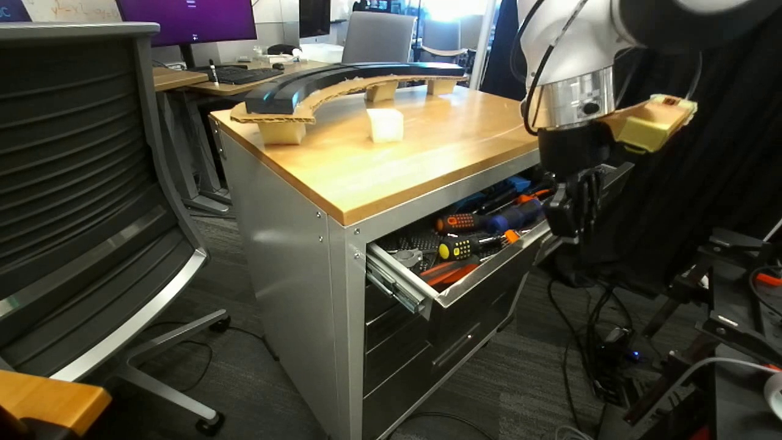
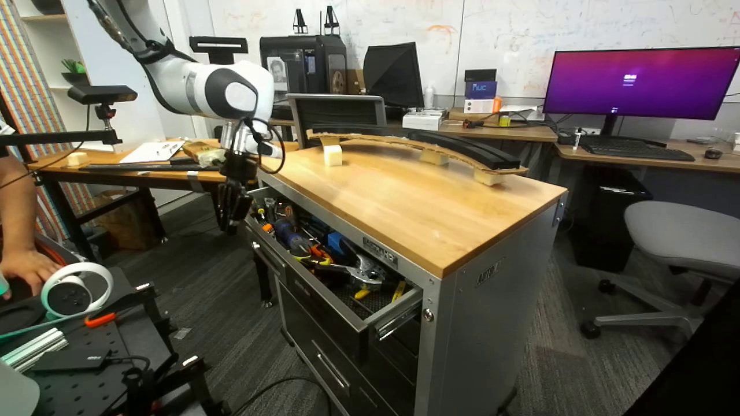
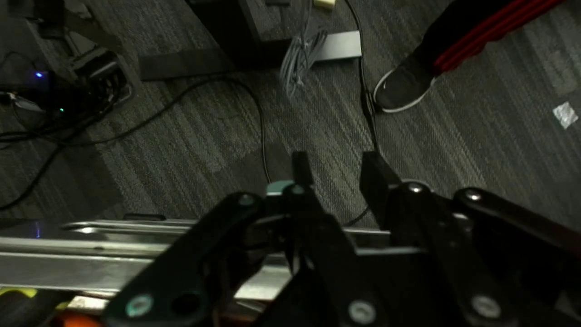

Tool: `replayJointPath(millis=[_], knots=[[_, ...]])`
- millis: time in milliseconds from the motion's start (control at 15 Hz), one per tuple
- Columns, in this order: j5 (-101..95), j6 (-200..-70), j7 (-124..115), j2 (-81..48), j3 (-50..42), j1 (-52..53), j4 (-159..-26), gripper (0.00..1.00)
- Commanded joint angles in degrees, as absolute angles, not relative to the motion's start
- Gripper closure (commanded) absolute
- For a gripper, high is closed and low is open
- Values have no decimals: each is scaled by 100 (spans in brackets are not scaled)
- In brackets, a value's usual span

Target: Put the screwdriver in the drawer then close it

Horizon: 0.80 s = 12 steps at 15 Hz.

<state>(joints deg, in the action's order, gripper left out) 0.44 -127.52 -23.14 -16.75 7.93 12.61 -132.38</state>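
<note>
The drawer, topmost in the cabinet, is pulled open and full of tools. Its metal rim shows in both exterior views and low in the wrist view. My gripper points down at the outer side of the drawer's front, near one end; it also shows in an exterior view. In the wrist view the fingers are apart, with only floor between them. I cannot pick out the small dark screwdriver among the tools. A black handle with a yellow end lies in the drawer.
The cabinet's wooden top carries a black curved piece on pale blocks. Lower drawers sit below the open one. A black rack and a person's arm are near. Cables lie on the floor.
</note>
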Motion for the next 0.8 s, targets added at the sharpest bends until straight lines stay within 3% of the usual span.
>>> replayJointPath(millis=[0,200,467,733], knots=[[-526,-14238,-3095,-1900,563,1583,-13551,94],[-1318,-15027,-3915,-2023,151,1980,-13641,100],[-2645,-15556,-5235,-2121,-569,2556,-13508,94],[-4452,-15815,-6919,-2278,-1192,3186,-13244,95]])
